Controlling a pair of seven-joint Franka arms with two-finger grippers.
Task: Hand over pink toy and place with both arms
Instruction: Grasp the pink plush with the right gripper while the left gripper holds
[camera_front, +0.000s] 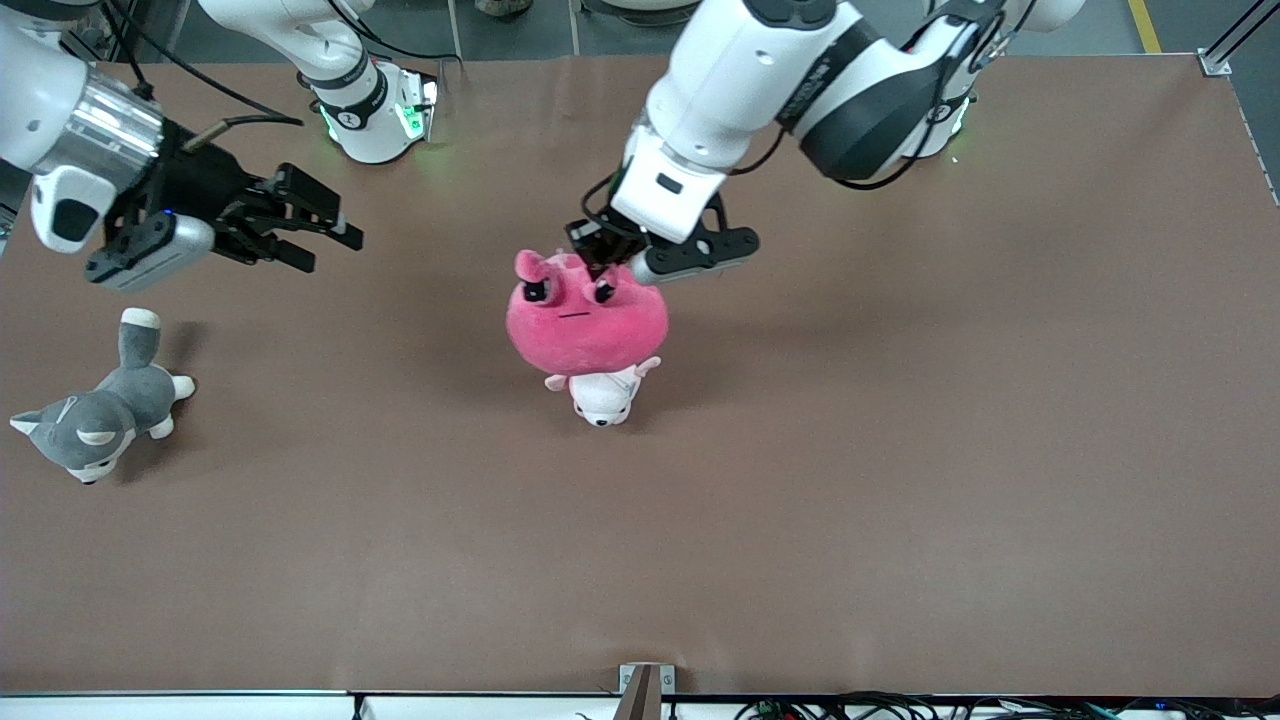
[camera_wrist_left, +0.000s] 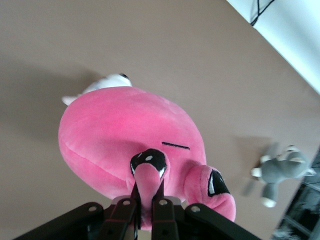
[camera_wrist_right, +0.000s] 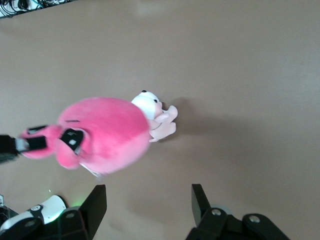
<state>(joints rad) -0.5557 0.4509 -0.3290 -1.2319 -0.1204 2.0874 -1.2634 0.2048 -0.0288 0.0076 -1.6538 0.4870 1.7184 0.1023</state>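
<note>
Hot-pink plush pink toy (camera_front: 588, 322) (angry black eyes) hangs pinched in left gripper (camera_front: 604, 262) fingers; right gripper (camera_front: 318, 232) fingers gape empty.

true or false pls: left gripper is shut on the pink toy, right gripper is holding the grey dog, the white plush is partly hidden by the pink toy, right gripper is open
1. The left gripper is shut on the pink toy. True: its fingers pinch a flap at the toy's top.
2. The right gripper is holding the grey dog. False: the dog lies on the table, untouched, toward the right arm's end.
3. The white plush is partly hidden by the pink toy. True in the front view.
4. The right gripper is open. True, and it holds nothing.
</note>
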